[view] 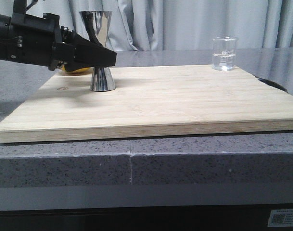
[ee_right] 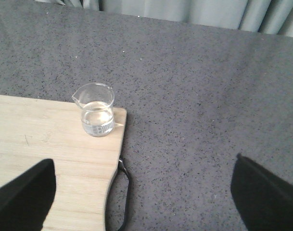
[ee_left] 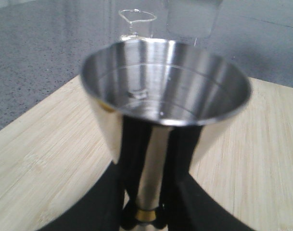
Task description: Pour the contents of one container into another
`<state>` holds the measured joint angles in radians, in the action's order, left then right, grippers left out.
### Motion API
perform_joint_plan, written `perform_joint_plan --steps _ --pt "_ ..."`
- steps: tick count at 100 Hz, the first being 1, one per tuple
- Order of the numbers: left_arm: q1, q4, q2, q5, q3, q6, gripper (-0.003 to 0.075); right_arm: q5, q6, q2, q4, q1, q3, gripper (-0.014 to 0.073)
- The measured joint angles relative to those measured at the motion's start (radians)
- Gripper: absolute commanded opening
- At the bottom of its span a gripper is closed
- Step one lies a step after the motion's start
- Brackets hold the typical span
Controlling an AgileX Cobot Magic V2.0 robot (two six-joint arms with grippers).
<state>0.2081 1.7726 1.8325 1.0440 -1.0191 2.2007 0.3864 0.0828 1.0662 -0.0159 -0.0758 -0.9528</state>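
Note:
The steel jigger (view: 101, 29) stands upright on the left back part of the wooden board (view: 184, 101). My left gripper (view: 104, 57) reaches in from the left and is shut on the jigger's narrow waist. In the left wrist view the jigger's open cup (ee_left: 160, 86) fills the frame, with the black fingers (ee_left: 88, 207) pressed on either side of the gold band (ee_left: 147, 214). The glass beaker (view: 225, 54), about half full of clear liquid, stands at the board's far right corner. My right gripper (ee_right: 144, 197) hangs open, short of the beaker (ee_right: 96, 111), with nothing between its fingers.
The board lies on a grey speckled counter (view: 64, 163). A black loop handle (ee_right: 123, 192) sticks out from the board's right edge. Curtains hang behind the counter. Something yellow (view: 71, 70) shows under the left gripper.

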Motion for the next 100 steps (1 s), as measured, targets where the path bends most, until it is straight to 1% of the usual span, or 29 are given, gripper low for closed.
perform_joint_plan --steps 23,45,68,86,100 --pt "0.0 0.0 0.004 0.036 -0.002 0.001 -0.0018 -0.002 0.0 0.0 0.0 0.0 0.0 0.0668" --pt "0.002 -0.017 0.004 0.088 -0.002 0.001 -0.0018 -0.006 0.0 0.0 0.0 0.0 0.0 0.0668" --pt "0.049 -0.048 0.004 0.096 -0.002 0.001 -0.0019 -0.047 0.0 0.0 -0.009 0.0 0.008 0.0668" --pt "0.081 -0.07 0.005 0.107 -0.012 0.001 -0.0019 -0.14 0.0 0.0 -0.02 0.0 0.084 0.0668" --pt "0.081 -0.103 0.006 0.107 -0.059 -0.049 -0.0019 -0.312 0.0 0.0 -0.023 0.0 0.184 0.0668"
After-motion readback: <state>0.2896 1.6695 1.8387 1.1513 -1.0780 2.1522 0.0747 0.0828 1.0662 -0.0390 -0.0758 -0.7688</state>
